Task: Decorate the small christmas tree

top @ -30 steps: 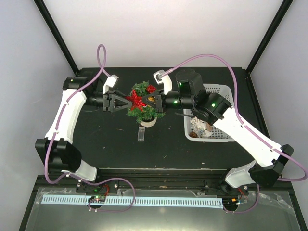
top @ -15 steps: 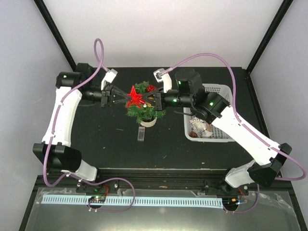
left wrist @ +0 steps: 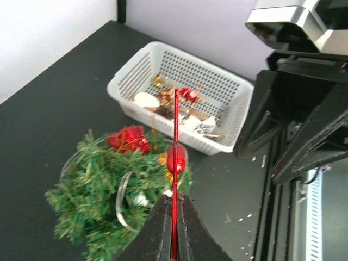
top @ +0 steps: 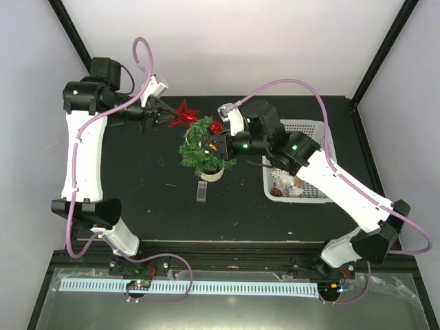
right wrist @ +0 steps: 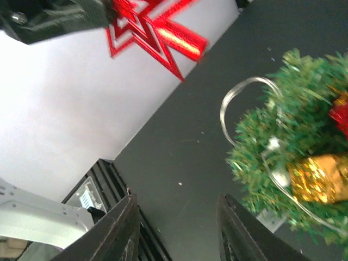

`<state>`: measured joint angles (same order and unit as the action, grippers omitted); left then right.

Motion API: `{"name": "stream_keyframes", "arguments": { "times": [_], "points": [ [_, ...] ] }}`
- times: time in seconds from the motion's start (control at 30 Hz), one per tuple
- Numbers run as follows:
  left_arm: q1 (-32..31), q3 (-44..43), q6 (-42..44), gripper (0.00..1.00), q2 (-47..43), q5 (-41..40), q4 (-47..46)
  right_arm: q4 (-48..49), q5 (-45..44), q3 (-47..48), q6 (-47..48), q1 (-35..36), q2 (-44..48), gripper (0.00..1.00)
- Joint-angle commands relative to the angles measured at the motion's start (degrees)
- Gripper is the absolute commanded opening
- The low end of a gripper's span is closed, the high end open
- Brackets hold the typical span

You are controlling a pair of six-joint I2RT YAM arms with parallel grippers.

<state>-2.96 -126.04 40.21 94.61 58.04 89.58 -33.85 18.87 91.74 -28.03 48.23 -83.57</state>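
The small christmas tree [top: 201,155] stands on its beige base at mid-table, with a red and a gold ornament and a silver ribbon on it. Above and left of its top hangs a red star [top: 184,113]. My left gripper [top: 169,117] is shut on it. In the left wrist view the star [left wrist: 175,125] shows edge-on between the shut fingers, over the tree [left wrist: 106,190]. My right gripper [top: 213,143] is open at the tree's right side and holds nothing. In the right wrist view the star [right wrist: 157,27] is high at the left and the tree [right wrist: 293,147] is at the right.
A white basket [top: 309,126] with several loose ornaments stands right of the tree; its wall [left wrist: 130,81] shows in the left wrist view. A small clear block [top: 201,190] lies in front of the tree's base.
My left gripper shut on the star and carried it up and to the left, off the tree. My right gripper let go of the star and opened.
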Motion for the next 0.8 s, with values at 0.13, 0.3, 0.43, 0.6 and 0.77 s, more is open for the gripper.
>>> {"name": "stream_keyframes", "arguments": {
  "times": [0.13, 0.3, 0.43, 0.6, 0.77],
  "points": [
    [-1.1, -6.2, 1.4, 0.01, 3.7, -12.7, -0.7, -4.1, -9.3, -1.8, -1.2, -2.6, 1.3, 0.43],
    [-2.2, -4.9, 2.9, 0.02, 5.1, -16.4, -0.6, -4.6, -9.7, -2.1, -1.4, -4.1, 1.4, 0.43],
    [-3.4, -4.0, 3.3, 0.01, 6.5, -17.5, -0.7, -4.5, -9.2, -2.3, -1.6, -4.2, 1.0, 0.42],
    [-4.4, -4.3, 3.2, 0.02, 8.3, -18.9, -1.5, -4.2, -8.9, -3.0, -1.7, -4.3, 1.0, 0.42],
    [-5.5, -4.2, 3.2, 0.02, 9.3, -21.8, -3.3, -3.6, -8.7, -4.3, -1.9, -4.5, 1.4, 0.41]
  ]
}}
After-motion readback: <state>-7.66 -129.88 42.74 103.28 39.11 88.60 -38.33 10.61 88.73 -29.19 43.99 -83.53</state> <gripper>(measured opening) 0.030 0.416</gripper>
